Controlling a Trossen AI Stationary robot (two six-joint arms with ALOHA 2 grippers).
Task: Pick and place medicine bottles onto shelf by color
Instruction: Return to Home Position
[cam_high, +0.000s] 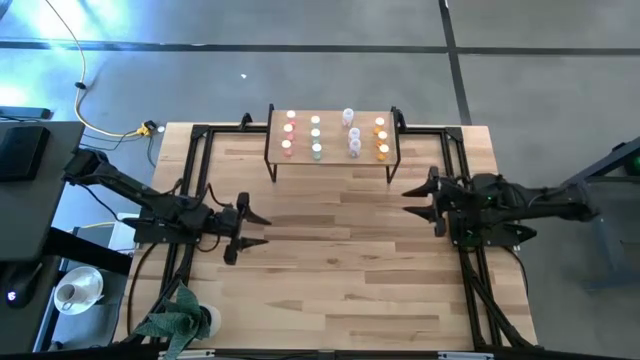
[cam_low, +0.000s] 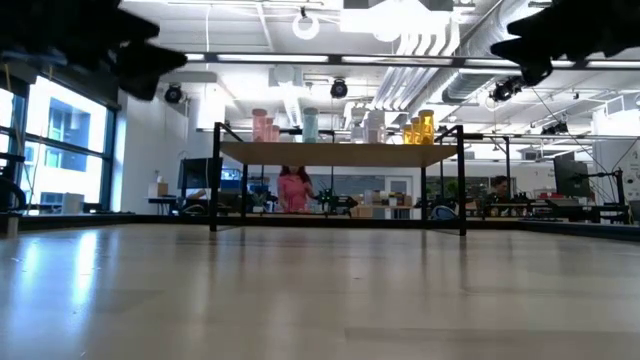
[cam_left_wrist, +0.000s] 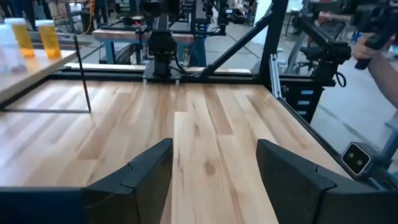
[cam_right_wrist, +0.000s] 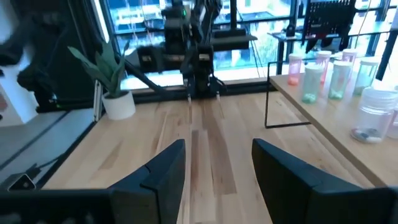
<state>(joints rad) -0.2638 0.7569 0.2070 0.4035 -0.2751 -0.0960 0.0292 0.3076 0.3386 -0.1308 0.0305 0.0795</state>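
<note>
As they face each other above the table (cam_high: 340, 265), left tool (cam_high: 258, 229) and right tool (cam_high: 411, 200) gape empty.

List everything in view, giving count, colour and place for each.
Shelf: one, light wood on black legs, far middle of the table.
Red-pink bottles: three, white-capped, column at the shelf's left end.
Green bottles: three, pale, next column.
Clear bottles: three, whitish, third column.
Orange bottles: three, column at the shelf's right end.
Table: one, plank wood, black frame.
Plant: one, green in a white pot, near left corner of the table.
People: at least two, one in pink, in the room behind.
Left gripper: open, over the table's left side.
Right gripper: open, over the table's right side.
</note>
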